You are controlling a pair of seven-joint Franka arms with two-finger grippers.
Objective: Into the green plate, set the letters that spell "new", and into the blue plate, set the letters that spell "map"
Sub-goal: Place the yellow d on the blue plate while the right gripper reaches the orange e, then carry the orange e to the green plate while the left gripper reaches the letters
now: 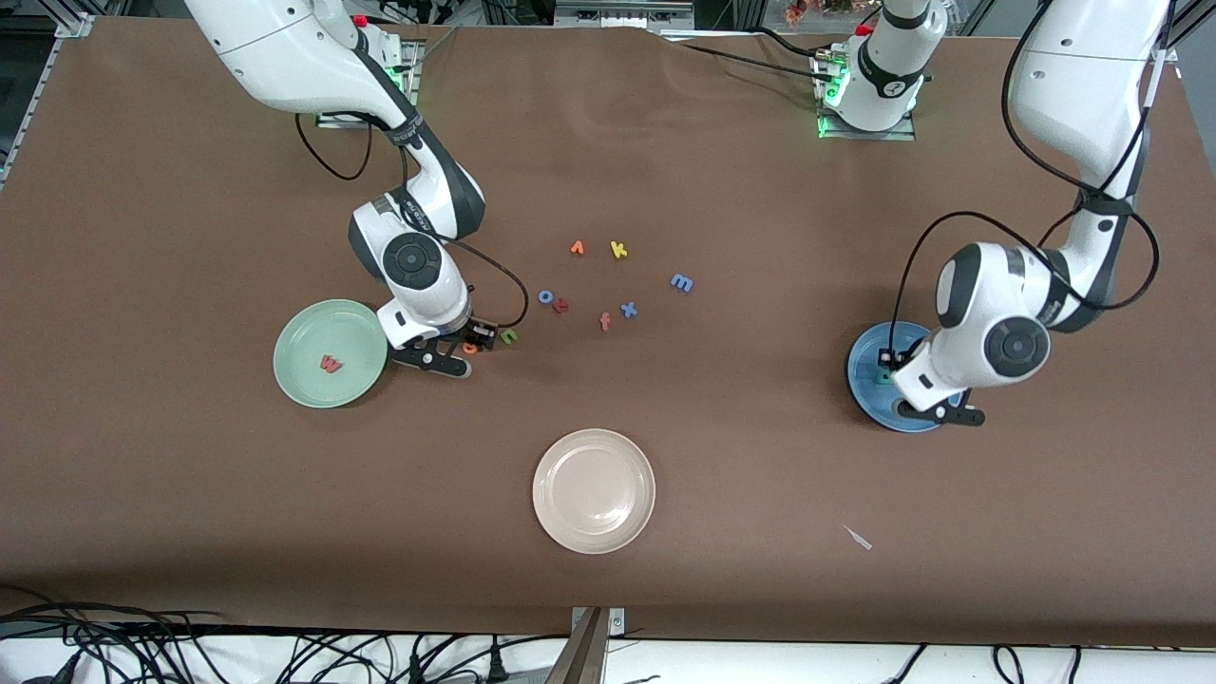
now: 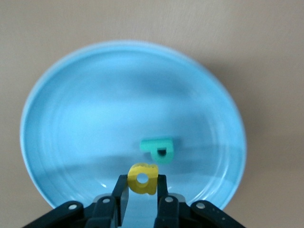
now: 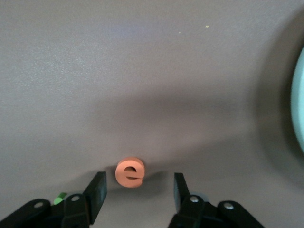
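Orange "e" [image 3: 130, 173] lies on the table just beside the green plate [image 1: 296, 334], between the parted fingers of the right gripper [image 3: 137, 190]: pick in hand, next is to close and lift. "w" [image 1: 330, 363] already in that plate, "n" [image 1: 510, 335] beside the gripper. Left gripper [image 2: 142, 190] over the blue plate [image 2: 71, 118] pinches yellow "a" [image 2: 143, 178] above "p" [image 2: 159, 148]; release due. "m" [image 1: 681, 282] remains on the table
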